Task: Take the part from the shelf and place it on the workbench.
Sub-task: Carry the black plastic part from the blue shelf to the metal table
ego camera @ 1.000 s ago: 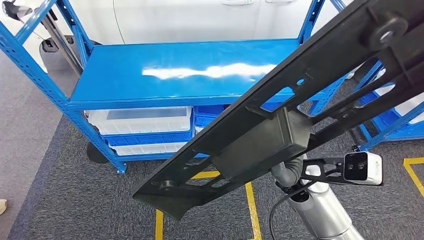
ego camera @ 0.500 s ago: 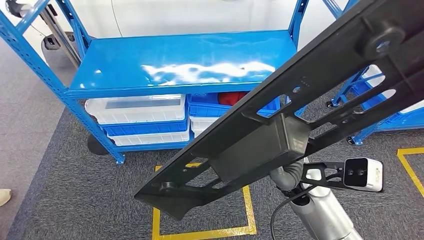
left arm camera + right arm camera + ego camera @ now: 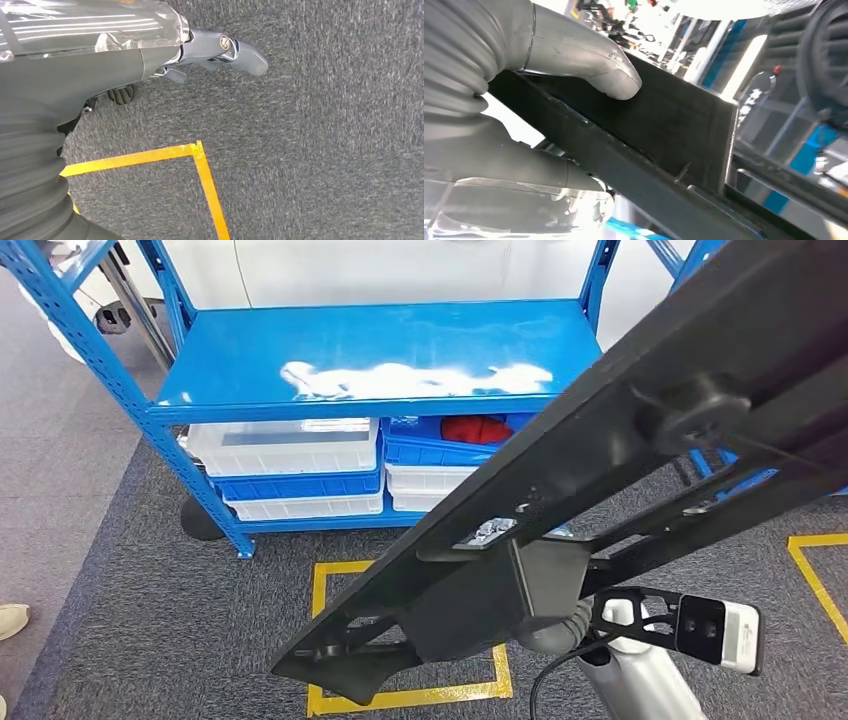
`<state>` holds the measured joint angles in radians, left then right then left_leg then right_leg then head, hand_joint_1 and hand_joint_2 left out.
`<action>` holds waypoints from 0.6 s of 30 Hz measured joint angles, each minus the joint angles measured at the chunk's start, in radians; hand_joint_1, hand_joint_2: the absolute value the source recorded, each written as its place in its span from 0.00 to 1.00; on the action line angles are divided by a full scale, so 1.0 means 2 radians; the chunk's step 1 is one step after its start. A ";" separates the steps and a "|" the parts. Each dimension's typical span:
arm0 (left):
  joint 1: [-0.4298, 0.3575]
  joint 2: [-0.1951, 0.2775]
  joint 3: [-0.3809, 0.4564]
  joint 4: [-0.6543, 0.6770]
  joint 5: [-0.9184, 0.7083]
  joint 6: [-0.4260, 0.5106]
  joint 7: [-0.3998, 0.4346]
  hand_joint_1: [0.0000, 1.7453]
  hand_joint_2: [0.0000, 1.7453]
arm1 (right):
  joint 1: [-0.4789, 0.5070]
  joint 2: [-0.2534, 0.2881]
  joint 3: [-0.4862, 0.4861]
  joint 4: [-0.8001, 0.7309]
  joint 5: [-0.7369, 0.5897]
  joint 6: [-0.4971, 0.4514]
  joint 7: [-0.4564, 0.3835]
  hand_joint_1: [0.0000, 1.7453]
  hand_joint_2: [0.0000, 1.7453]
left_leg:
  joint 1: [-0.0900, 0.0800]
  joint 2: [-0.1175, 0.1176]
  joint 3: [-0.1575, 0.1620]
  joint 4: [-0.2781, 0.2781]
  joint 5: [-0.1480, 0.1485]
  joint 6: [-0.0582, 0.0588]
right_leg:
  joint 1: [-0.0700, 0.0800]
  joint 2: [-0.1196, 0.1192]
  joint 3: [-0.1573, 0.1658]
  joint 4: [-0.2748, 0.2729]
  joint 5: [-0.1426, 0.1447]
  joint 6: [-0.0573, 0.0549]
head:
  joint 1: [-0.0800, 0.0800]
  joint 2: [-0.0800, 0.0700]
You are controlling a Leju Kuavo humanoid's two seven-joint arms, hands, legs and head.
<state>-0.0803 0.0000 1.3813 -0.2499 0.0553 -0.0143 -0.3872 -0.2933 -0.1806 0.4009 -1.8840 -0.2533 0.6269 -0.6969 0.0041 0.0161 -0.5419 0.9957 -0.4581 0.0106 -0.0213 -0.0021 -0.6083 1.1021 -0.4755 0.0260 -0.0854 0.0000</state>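
No text, label, brand, number or sign can be read in any view. A small pale patch is seen through an opening in the black part (image 3: 600,455), but nothing on it can be made out.

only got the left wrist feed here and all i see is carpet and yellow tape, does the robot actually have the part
Observer: Yes. In the right wrist view the right hand grips the long black part, thumb pressed on its boxy section.
Operator: is it over the shelf yet
Observer: No. In the head view the part slants across the front, above the carpet, short of the blue rack.
Operator: anything on that top shelf
Observer: Its top surface shows nothing but glare; plastic bins sit on the level below.
Operator: left hand doing anything
Observer: The left hand holds nothing, above the carpet.
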 joint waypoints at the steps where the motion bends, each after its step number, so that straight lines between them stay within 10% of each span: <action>1: -0.001 0.001 0.000 0.000 0.000 0.000 0.001 0.00 1.00 | 0.000 0.004 0.000 -0.005 0.001 0.002 0.000 1.00 1.00 | 0.000 0.000 -0.003 0.004 -0.001 -0.003 | 0.000 0.000 0.011 -0.021 0.004 -0.003 | 0.000 0.000; 7: -0.006 0.004 0.005 0.000 0.000 0.002 0.005 0.00 1.00 | -0.017 0.023 0.005 -0.014 -0.004 -0.023 0.000 1.00 1.00 | 0.002 -0.002 -0.017 0.028 -0.016 -0.021 | 0.003 0.001 0.012 -0.035 0.009 -0.023 | 0.000 0.000; 10: -0.006 0.005 0.008 0.000 0.000 0.001 0.005 0.00 1.00 | -0.036 0.028 0.031 -0.014 -0.009 -0.070 0.001 1.00 1.00 | 0.003 -0.003 -0.059 0.120 -0.061 -0.026 | 0.004 0.002 0.010 -0.036 0.010 -0.028 | 0.000 0.000; 12: -0.006 0.006 0.008 0.000 0.000 -0.003 0.005 0.00 1.00 | -0.044 0.028 0.051 -0.013 -0.014 -0.098 0.002 1.00 1.00 | 0.004 -0.003 -0.073 0.150 -0.064 -0.026 | 0.004 0.005 0.009 -0.035 0.011 -0.028 | 0.000 0.000; 15: -0.005 0.010 0.008 0.000 0.000 -0.009 0.006 0.00 1.00 | -0.050 0.025 0.067 -0.015 -0.017 -0.117 0.001 1.00 1.00 | 0.004 -0.015 -0.031 0.068 -0.018 -0.022 | 0.004 0.014 0.009 -0.035 0.012 -0.026 | 0.000 0.000; 18: -0.005 0.015 0.007 0.000 0.000 -0.012 0.007 0.00 1.00 | -0.050 0.020 0.075 -0.019 -0.017 -0.123 0.000 1.00 1.00 | 0.003 -0.031 -0.005 0.010 -0.004 -0.016 | 0.004 0.026 0.003 -0.035 0.017 -0.017 | 0.000 0.000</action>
<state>-0.0912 0.0297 1.3945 -0.2499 0.0545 -0.0389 -0.3726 -0.3943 -0.1412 0.5507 -1.9225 -0.2875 0.3809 -0.6969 0.0102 -0.0464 -0.5517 1.0161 -0.4665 -0.0213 -0.0140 0.0493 -0.6021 1.0330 -0.4411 -0.0080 -0.0855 0.0000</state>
